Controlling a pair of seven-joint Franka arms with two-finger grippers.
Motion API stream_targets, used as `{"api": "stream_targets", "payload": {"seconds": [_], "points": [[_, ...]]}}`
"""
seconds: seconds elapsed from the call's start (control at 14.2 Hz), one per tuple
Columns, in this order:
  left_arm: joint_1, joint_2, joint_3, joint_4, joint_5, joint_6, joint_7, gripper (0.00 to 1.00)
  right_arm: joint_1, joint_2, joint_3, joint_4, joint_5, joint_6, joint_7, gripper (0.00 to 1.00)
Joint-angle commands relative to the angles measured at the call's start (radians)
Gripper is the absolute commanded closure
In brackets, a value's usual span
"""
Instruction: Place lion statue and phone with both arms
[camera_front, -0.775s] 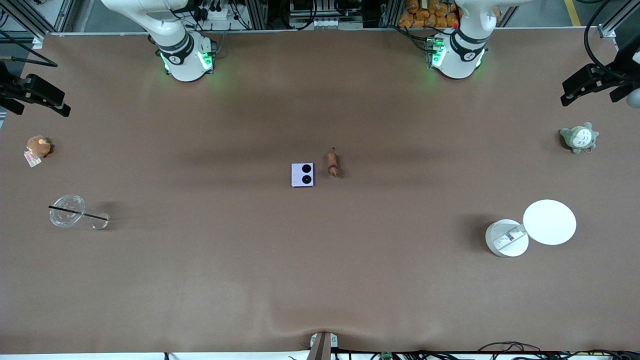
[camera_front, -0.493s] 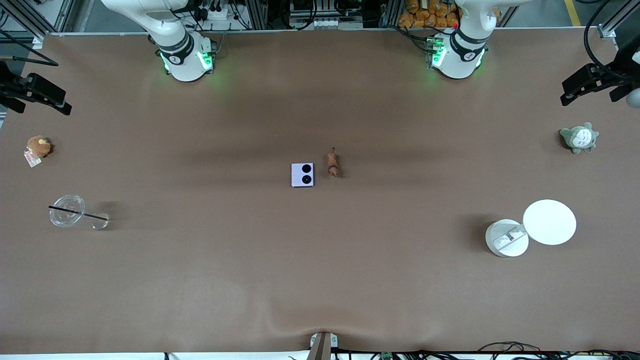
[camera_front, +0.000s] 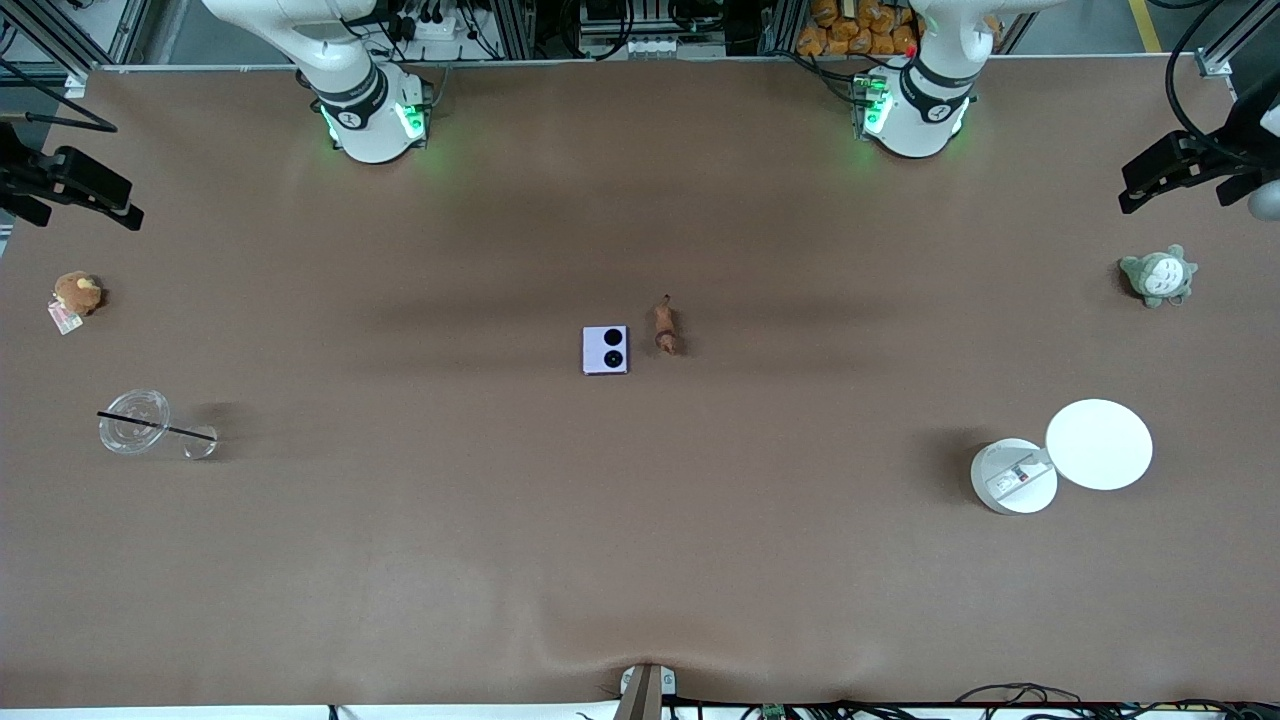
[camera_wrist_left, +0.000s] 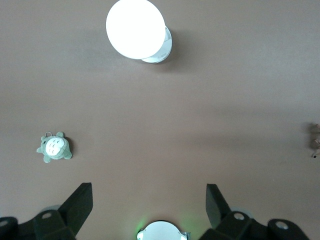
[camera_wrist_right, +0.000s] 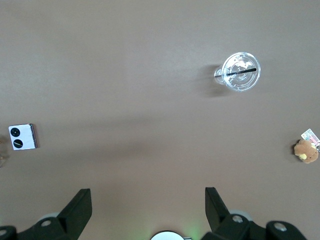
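The phone (camera_front: 605, 349), a flat pale square with two black circles, lies at the table's middle. The lion statue (camera_front: 665, 327), small and reddish-brown, lies beside it toward the left arm's end. They are apart. The phone also shows in the right wrist view (camera_wrist_right: 23, 137), and the lion shows at the edge of the left wrist view (camera_wrist_left: 315, 142). My left gripper (camera_wrist_left: 148, 186) is open and empty, held high over the table near its own base. My right gripper (camera_wrist_right: 147, 190) is open and empty, held high near its own base. Both are well away from the two things.
A grey-white plush toy (camera_front: 1158, 276) and two white discs (camera_front: 1098, 444) lie toward the left arm's end. A brown plush toy with a tag (camera_front: 76, 295) and a clear cup with a black straw (camera_front: 133, 422) lie toward the right arm's end.
Nothing on the table has moved. The dark arm parts at the front view's two side edges have shifted very slightly.
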Motion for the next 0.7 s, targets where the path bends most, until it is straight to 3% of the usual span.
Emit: {"api": "stream_targets", "payload": {"seconds": [0.0,0.35,0.63], "points": [[0.005,0.008,-0.003,0.022,-0.017,-0.026,0.009,0.0,0.002,0.012,0.002,0.017,-0.002,-0.009,-0.011,0.0],[-0.007,0.008,-0.015,0.013,-0.017,-0.06,-0.008,0.0,0.0,0.014,0.002,0.017,-0.002,-0.012,-0.011,0.0],[-0.007,0.045,-0.07,0.011,-0.049,-0.053,-0.082,0.0,0.0,0.014,0.002,0.017,-0.002,-0.015,-0.011,0.0]]}}
